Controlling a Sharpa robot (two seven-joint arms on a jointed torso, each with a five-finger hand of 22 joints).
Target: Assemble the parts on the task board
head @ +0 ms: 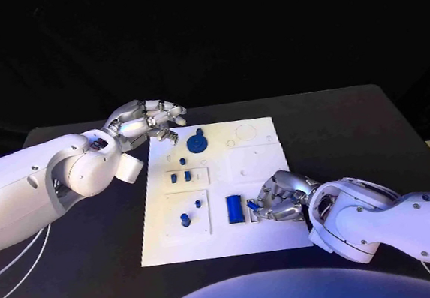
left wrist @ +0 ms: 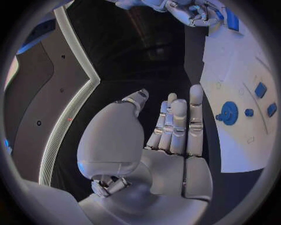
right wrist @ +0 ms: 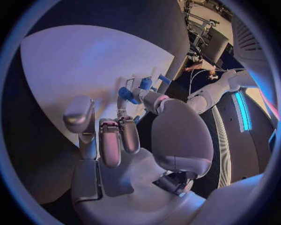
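— Task board: where is it in the head view?
— White plate in the middle of the black table. On it sit a round blue part near the far end, two small blue parts in a recessed square, a blue peg in a nearer square, and a long blue bar at the near end.

— And the hands?
— The left hand hangs off the board's far left corner, holding nothing, fingers loosely curled. The right hand is held above the near right part of the board, just beside the bar, fingers curled on a small blue piece; the hand covers that stretch of board.

— Left wrist view?
— Its fingers stand straight, side by side, the thumb apart, nothing in them. The board's edge lies beside them with the round part on it.

— Right wrist view?
— Fingertips pinch a small blue piece above the board. The left arm shows beyond.
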